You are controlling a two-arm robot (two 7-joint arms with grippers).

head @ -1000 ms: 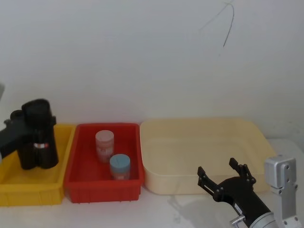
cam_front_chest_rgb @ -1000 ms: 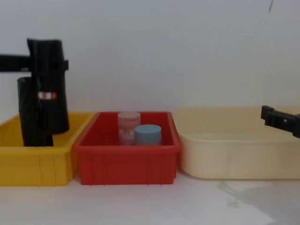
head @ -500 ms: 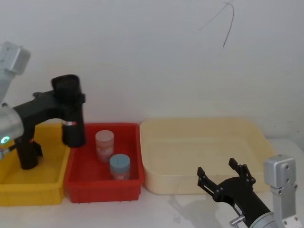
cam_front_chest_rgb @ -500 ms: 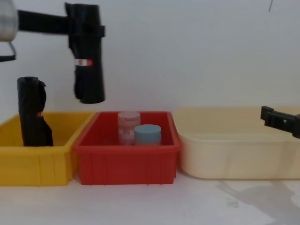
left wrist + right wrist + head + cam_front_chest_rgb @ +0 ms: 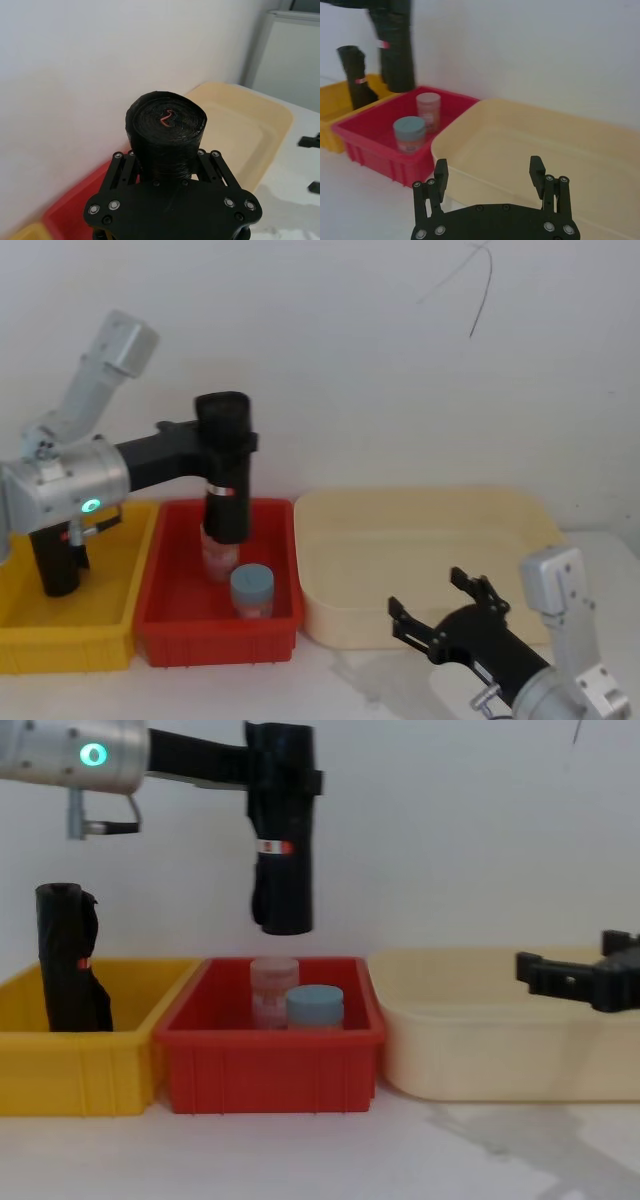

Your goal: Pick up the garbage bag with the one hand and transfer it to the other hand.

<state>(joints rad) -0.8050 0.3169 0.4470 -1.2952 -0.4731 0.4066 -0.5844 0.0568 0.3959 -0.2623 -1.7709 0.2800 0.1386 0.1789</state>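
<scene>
The bag (image 5: 282, 830) has gone from standing in the yellow bin (image 5: 110, 640) a second ago to hanging clear in the upper middle-left of the chest view, over the red bin (image 5: 270, 1070). Its lower end is above the pink jar (image 5: 274, 982) and not touching it. I take the pick-up as done and the carry toward the handover as under way. The right gripper (image 5: 430, 595) has crept leftward too, reaching further in from the right edge of the chest view, so both arms look to be closing on a meeting point, though they are well apart for now. The left gripper (image 5: 225, 440) comes in from the left edge on a nearly level forearm with a green ring lit, its jaws pinching the upper part of the bag, which hangs upright with the red-and-white label below the grip. The right gripper sits at the lower right of the head view, low by the front of the cream bin (image 5: 420, 530), jaws spread and empty, aimed up and left toward the bag. The slimmer roll (image 5: 68, 960) stands in the yellow bin.
</scene>
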